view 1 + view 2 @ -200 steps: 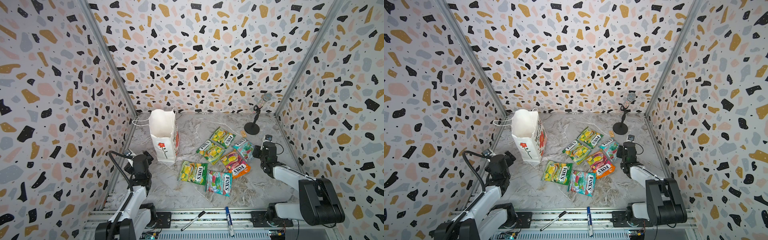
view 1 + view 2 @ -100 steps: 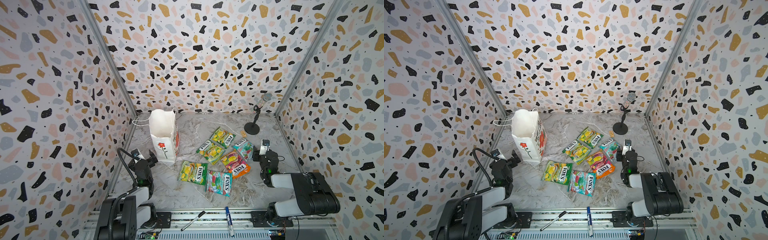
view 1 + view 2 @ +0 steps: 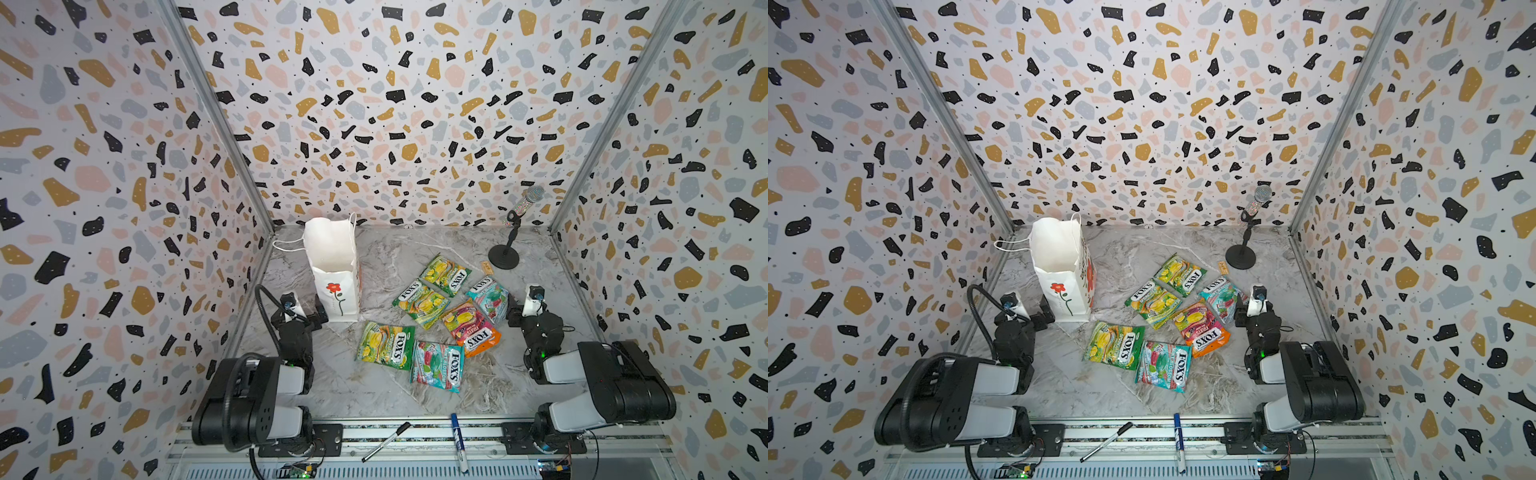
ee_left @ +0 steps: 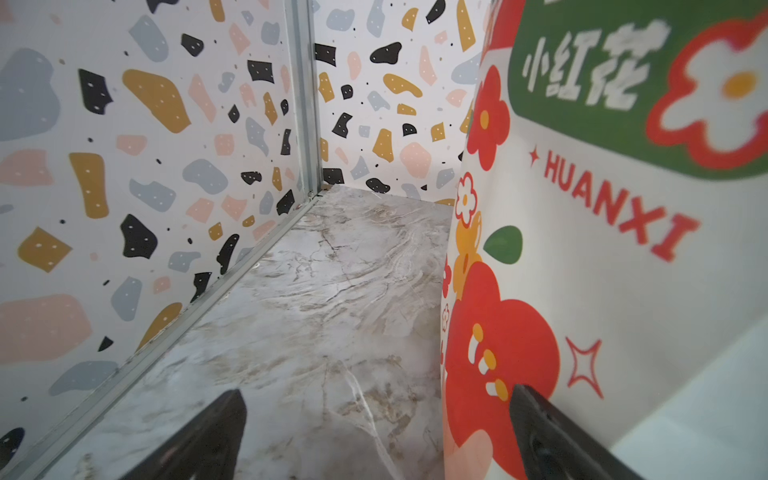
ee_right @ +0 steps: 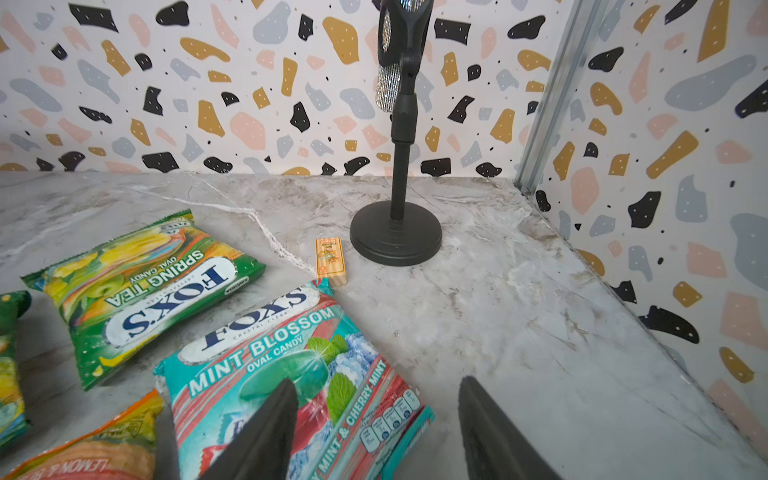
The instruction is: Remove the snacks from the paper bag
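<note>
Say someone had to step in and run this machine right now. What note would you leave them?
Left claw: open, empty, right beside the paper bag.
Right claw: open, empty, one finger over a teal packet.
The bag stands upright at the back left of the table. Six snacks lie on the table to its right.
Done: six packets are out.
Left: probably nothing, but the bag's bottom is hidden, so check inside.
</note>
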